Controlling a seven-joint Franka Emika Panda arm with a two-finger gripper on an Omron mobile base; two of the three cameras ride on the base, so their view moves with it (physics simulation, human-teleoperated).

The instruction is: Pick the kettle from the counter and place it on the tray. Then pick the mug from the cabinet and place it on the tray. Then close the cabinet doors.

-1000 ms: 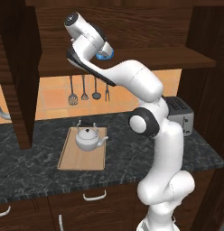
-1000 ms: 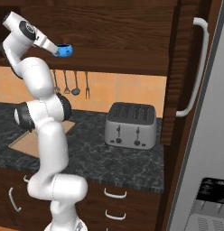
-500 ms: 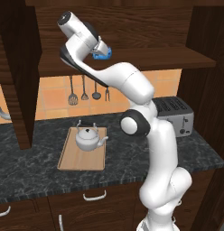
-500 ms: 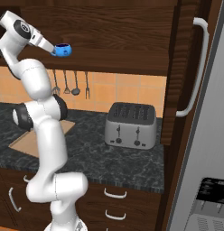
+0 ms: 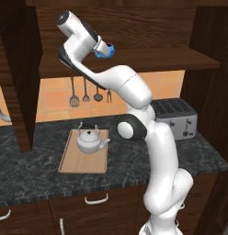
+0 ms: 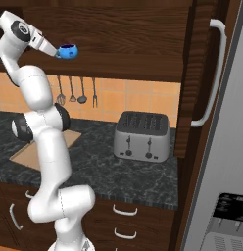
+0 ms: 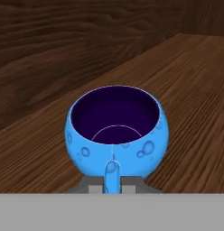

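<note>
The fingers [image 7: 112,186] are pinched narrow on the handle of the blue mug [image 7: 116,131], which sits at the cabinet shelf [image 5: 152,60], at 12 o'clock above the kettle [image 5: 90,140] on the tray [image 5: 72,160]. The handle hides the fingertips' contact; whether the mug still touches the shelf is unclear.

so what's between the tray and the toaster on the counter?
The arm's white body stands between tray and toaster in the left base view; counter hidden there.
</note>
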